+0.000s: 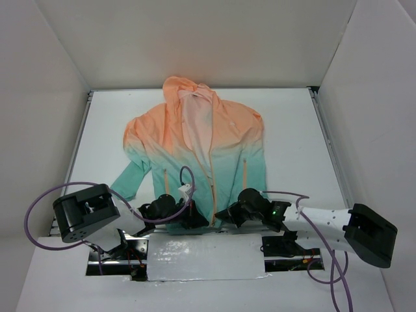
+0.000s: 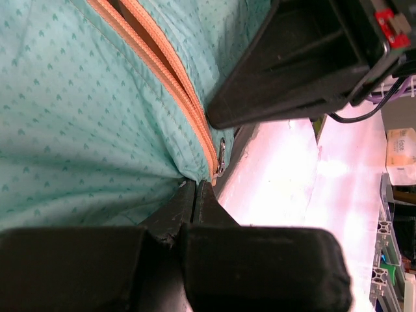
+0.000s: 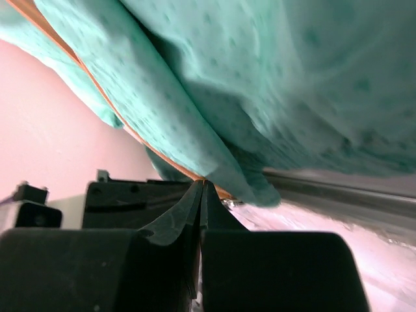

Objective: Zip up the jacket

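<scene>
The jacket [image 1: 227, 140] lies flat on the white table, hood at the far side, peach-orange fading to teal, its front open at the chest. Its orange front zipper [image 2: 162, 71] runs down to the near hem, with a small metal slider [image 2: 221, 156] at the bottom end. My left gripper [image 1: 195, 218] is shut on the teal hem just left of the zipper's foot, seen in the left wrist view [image 2: 197, 186]. My right gripper [image 1: 224, 214] is shut on the orange zipper edge at the hem of the right panel [image 3: 203, 183]. The two grippers sit close together.
White walls enclose the table on three sides. A shiny silver patch [image 1: 201, 257] covers the near edge between the arm bases. Purple cables [image 1: 39, 201] loop beside both arms. The right gripper's black body [image 2: 305, 58] hangs just above the hem.
</scene>
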Controlling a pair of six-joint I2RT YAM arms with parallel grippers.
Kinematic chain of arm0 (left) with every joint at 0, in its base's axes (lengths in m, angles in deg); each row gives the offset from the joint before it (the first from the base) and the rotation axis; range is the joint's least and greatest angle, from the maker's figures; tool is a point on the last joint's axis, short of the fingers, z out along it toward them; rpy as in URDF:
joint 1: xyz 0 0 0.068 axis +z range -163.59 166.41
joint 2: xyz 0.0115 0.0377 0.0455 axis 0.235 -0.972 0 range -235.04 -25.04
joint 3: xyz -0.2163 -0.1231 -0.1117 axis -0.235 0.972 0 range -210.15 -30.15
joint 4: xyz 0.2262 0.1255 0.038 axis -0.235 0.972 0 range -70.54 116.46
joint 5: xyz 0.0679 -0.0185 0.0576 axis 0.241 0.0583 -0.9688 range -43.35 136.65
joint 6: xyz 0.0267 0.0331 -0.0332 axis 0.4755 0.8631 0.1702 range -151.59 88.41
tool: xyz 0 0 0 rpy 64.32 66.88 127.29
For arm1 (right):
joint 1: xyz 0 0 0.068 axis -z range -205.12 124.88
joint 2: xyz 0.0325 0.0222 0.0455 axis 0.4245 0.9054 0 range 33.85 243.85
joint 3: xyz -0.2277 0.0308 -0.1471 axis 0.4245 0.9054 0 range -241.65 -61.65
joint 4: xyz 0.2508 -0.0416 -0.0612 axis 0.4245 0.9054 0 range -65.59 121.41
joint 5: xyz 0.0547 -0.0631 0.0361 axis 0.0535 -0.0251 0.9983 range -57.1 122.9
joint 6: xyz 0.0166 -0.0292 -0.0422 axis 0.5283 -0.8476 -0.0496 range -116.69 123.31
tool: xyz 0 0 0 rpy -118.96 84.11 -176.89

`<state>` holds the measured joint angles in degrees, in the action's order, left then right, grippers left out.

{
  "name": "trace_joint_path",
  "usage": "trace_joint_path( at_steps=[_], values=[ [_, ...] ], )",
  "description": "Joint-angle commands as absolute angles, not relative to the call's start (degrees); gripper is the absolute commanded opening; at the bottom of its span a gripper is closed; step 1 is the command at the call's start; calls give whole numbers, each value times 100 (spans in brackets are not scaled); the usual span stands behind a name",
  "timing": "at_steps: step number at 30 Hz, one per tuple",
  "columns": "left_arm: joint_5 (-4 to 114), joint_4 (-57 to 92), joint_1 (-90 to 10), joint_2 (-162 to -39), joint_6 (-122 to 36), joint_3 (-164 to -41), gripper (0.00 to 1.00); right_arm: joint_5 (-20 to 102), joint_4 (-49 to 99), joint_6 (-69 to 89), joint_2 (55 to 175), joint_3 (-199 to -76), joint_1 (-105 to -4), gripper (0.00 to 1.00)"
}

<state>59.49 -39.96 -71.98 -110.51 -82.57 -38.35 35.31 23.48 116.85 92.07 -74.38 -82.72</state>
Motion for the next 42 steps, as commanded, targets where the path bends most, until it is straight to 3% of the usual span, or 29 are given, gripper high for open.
trace_joint_path(
  at_steps=[1,10,14,16,18,19,20,22,25,26,27,29,42],
  values=[
    [5992,-4365,-7283,-10977,-8063,-3832,0,3360,1950,11977,9309,-7484,-8111,0],
    [5878,-4268,-7292,-11065,-8063,-3876,0,3580,1852,11652,9397,-7720,-7979,0],
    [5843,-4163,-7292,-11003,-8054,-3893,0,3212,2212,10253,9047,-7879,-7987,0],
    [5860,-4145,-7292,-11021,-8046,-3911,0,2730,2501,9362,8660,-8062,-7996,6],
    [5878,-4162,-7301,-11064,-8054,-3929,0,2342,2922,8288,8240,-8186,-8058,15],
    [5887,-4171,-7292,-11073,-8063,-3937,0,2149,2942,7894,8106,-8195,-8058,26],
    [5887,-4171,-7301,-11082,-8063,-3938,0,2130,2933,7133,8001,-8187,-8049,72],
    [5895,-4163,-7309,-11091,-8063,-3955,0,2287,3073,6382,7929,-8326,-7979,93],
    [5895,-4145,-7301,-11100,-8046,-3973,0,2734,3399,5273,8166,-8520,-7970,76],
    [5895,-4145,-7318,-11100,-8046,-3973,0,3328,3277,4792,8254,-8521,-7970,60],
    [5895,-4136,-7318,-11100,-8046,-3981,0,3682,3163,4613,8455,-8512,-7970,53],
    [5913,-4127,-7310,-11117,-8037,-3999,0,4228,3013,4236,8675,-8459,-7979,44],
    [5992,-4083,-7318,-11205,-7993,-4113,0,5100,2766,3240,9475,-8670,-8049,53]
  ],
)
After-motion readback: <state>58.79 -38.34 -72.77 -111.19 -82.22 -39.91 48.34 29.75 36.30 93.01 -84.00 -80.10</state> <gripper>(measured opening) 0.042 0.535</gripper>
